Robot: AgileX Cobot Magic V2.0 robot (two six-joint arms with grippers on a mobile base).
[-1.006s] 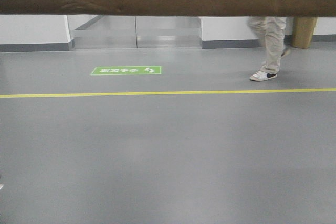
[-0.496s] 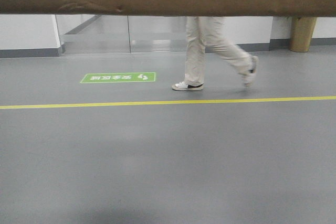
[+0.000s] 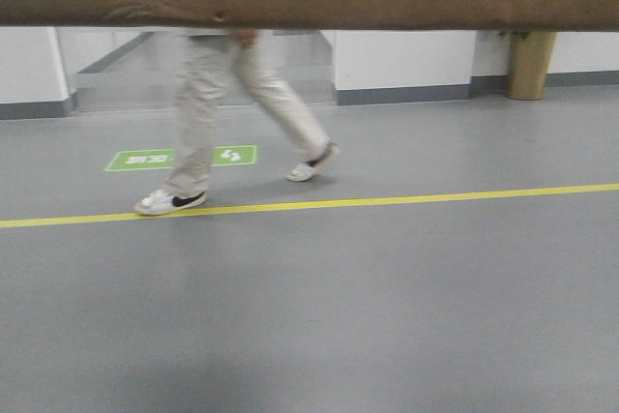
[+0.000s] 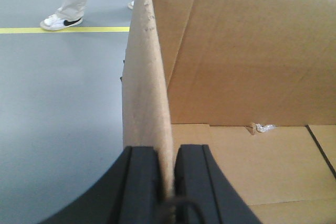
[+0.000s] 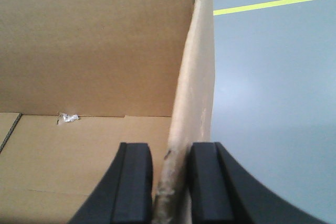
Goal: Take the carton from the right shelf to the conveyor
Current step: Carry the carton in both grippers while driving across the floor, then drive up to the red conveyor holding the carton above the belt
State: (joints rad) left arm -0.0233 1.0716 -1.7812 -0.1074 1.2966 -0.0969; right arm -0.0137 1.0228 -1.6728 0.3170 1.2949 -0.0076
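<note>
Walking leftward, a passer-by (image 3: 218, 113) now reaches the yellow line (image 3: 435, 198) at frame left; left hand (image 4: 167, 156) and right hand (image 5: 169, 153) each pinch an opposite carton (image 4: 247, 61) wall

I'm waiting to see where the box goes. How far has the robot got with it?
Picking up looks done: the left gripper and right gripper each pinch a wall of the box, which hangs over grey floor. In hand: carrying it, with a person walking past ahead. Left: setting it on the conveyor, which no view shows yet.
</note>
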